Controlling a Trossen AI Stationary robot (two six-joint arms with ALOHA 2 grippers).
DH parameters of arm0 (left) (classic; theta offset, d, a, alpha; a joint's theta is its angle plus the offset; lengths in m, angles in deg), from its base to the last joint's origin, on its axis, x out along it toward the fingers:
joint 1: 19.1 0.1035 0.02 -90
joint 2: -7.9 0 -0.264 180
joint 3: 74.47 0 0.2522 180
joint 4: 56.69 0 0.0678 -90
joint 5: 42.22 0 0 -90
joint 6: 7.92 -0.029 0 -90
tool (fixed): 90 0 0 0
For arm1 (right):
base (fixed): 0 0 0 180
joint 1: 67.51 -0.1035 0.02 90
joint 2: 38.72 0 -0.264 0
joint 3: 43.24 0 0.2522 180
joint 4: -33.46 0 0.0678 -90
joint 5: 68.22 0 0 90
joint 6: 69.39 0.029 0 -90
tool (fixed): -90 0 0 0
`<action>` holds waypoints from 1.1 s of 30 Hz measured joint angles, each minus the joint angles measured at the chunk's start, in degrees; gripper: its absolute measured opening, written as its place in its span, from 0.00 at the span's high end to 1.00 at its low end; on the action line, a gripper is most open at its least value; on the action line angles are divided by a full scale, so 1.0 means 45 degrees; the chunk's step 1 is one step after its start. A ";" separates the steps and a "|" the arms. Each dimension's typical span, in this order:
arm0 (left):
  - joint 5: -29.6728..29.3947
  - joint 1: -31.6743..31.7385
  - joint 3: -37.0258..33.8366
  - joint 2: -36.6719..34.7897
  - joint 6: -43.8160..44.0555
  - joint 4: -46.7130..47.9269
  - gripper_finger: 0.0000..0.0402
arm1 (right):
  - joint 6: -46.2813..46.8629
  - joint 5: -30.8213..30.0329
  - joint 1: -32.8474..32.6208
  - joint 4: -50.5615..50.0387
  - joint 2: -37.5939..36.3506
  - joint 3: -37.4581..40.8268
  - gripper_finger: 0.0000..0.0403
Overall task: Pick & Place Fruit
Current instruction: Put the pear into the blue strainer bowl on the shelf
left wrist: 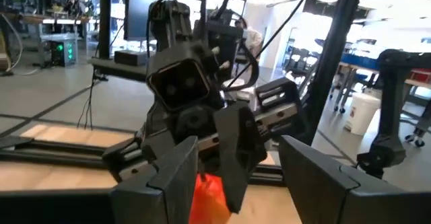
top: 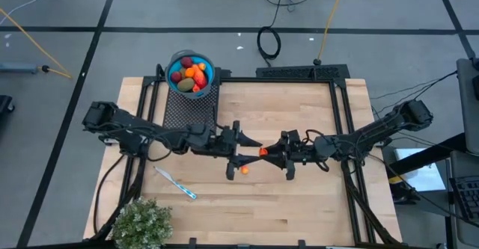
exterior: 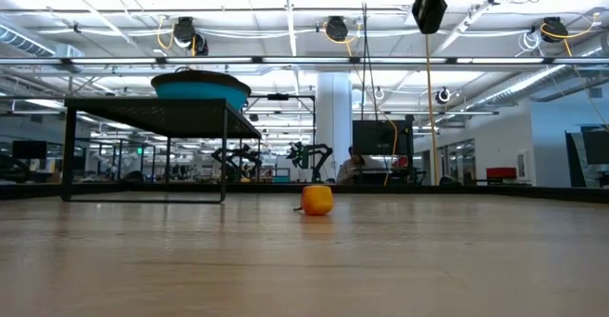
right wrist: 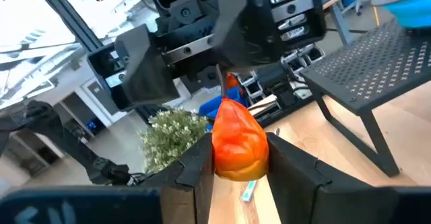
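Mid-task. Blue bowl [top: 191, 73], upper left, already heaped with fruit. Right claw [right wrist: 236, 167] at centre clamps red-orange piece [right wrist: 237, 140]; left claw [left wrist: 232, 173] open opposite. Orange ball [top: 245, 170] loose on bench [top: 299, 211].

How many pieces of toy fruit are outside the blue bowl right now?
2. One red-orange piece is clamped in the right end effector above the table; one small orange ball lies on the table. Others may be hidden.
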 joint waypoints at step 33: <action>0.0940 0.0808 0.1017 0.0438 0.0032 0.1846 0.66 | -0.0620 0.0200 -0.0112 0.0618 0.0005 0.0000 0.72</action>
